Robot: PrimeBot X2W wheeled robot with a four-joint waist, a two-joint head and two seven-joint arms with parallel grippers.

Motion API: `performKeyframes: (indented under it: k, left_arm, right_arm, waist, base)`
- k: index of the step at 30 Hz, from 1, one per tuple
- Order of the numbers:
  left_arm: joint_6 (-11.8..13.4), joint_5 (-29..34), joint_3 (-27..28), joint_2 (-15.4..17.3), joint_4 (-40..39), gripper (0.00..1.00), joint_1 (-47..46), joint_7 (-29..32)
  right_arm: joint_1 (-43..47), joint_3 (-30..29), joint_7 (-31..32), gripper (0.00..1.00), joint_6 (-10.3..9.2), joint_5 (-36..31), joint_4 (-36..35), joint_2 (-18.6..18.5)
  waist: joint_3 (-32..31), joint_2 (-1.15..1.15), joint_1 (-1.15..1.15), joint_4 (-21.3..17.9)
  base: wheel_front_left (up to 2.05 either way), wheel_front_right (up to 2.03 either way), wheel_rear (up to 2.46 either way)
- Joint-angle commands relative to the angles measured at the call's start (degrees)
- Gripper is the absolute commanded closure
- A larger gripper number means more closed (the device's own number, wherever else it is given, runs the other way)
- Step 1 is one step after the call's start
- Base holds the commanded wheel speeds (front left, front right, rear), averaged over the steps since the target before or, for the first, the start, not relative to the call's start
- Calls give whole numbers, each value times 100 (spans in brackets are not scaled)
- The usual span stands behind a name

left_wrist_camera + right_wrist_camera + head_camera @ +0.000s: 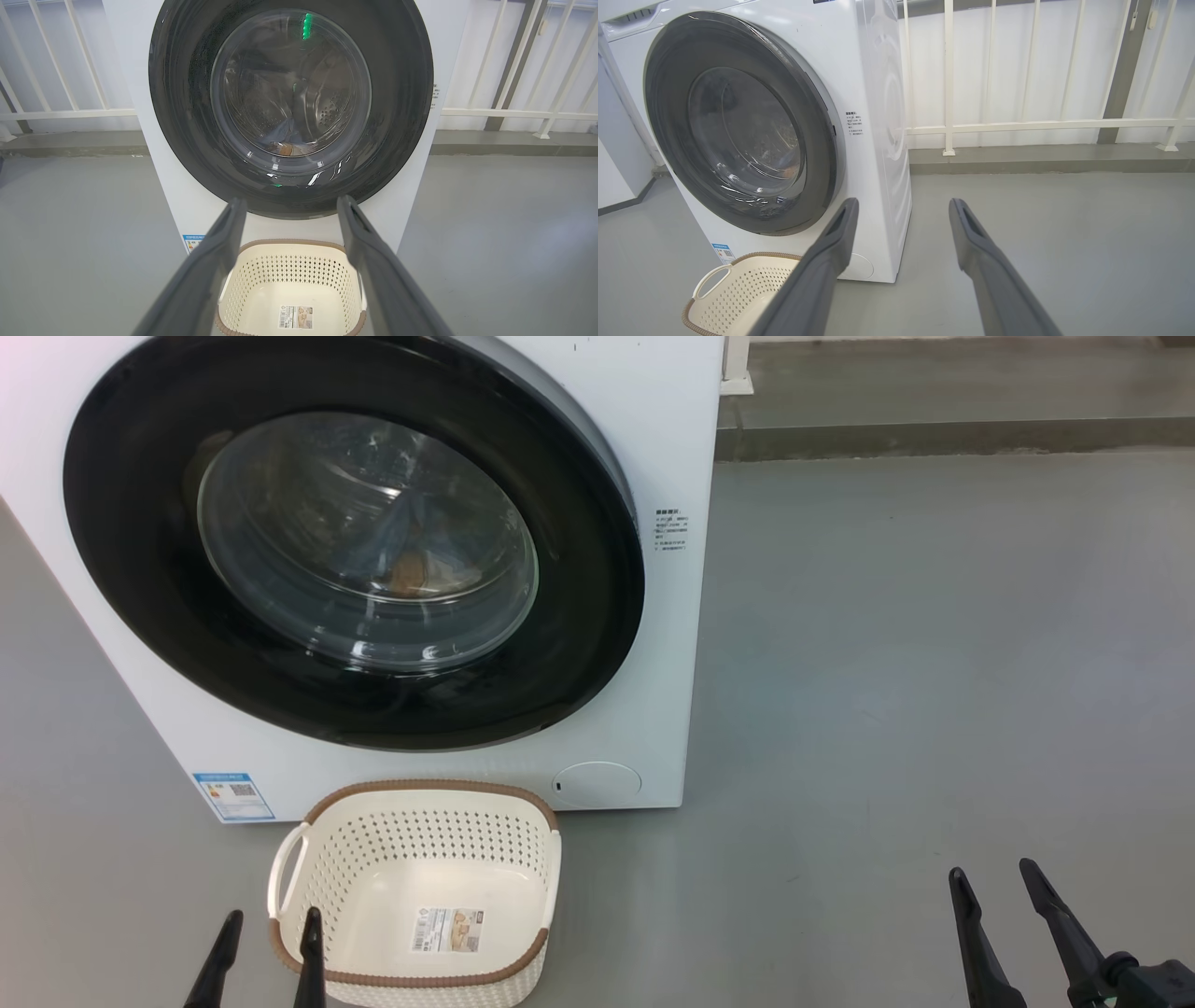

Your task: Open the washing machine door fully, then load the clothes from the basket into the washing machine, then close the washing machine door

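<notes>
Washing machine: the white washing machine (667,709) is filling the upper left of the head view, standing on the grey floor (934,663).
Door: the washing machine door (355,537) is lying flat against the front, its black rim showing no gap in the right wrist view; whether the latch is caught, I cannot tell.
Basket: the basket (429,787) is sitting on the floor just in front of the machine, at the bottom of the frame left of centre, holding nothing but the label sticker (448,931) on its bottom.
Left gripper: the left gripper (273,915) is hovering at the lower left, just beside the basket's near left corner, fingers spread and holding nothing.
Right gripper: the right gripper (991,870) is hanging at the lower right, well apart from the machine and basket, fingers spread and holding nothing.
Clothes: the clothes (411,574) are lying inside the drum, showing through the glass as a small blue and orange-brown patch low in the window.
Step in hand: judging by the emptied basket, the loaded drum and the door lying flat, the task is looking finished, or is sitting at its closing step.
Next move: if anything is remaining, it is calling for a firm press on the rim's free edge to seat the latch; otherwise both arms are needing only to keep clear.
</notes>
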Motion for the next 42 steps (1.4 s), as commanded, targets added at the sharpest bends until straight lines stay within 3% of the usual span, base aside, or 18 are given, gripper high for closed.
performKeyframes:
  k: [1, 3, 4, 13, 18, 42]
  left_arm:
    - [47, -24, 166, 88, -162, 0, -162, -2]
    - [58, -14, 146, 92, -161, 0, -173, 6]
    - [5, 2, -45, -4, 15, 100, 1, 12]
    - [-45, -440, 6, -88, 188, 100, -57, 106]
    - [-80, -754, 61, -107, 234, 100, -117, 173]
    - [-242, -2191, 315, -193, 436, 100, -388, 478]
  right_arm:
    - [-97, 156, 6, 0, 8, -47, -161, -96]
    - [-104, 155, 6, 0, 8, -35, -163, -104]
    - [-1, 1, 0, 100, 0, 2, 23, 2]
    - [-63, -4, 114, 100, 0, 455, 239, 49]
    - [-132, -12, 196, 100, 1, 776, 298, 56]
    - [-437, -56, 579, 100, 2, 2243, 546, 96]
  waist:
    - [3, 0, 0, 3]
    - [10, 0, 0, 16]
    - [8, 0, 0, 14]
    - [18, 0, 13, -8]
    - [46, 0, 1, -24]
    - [122, 0, 0, -98]
  base:
    - [0, 0, 0]
    - [0, 0, 0]
    - [0, 0, 0]
    - [0, 0, 0]
    - [0, 0, 0]
    - [0, 0, 0]
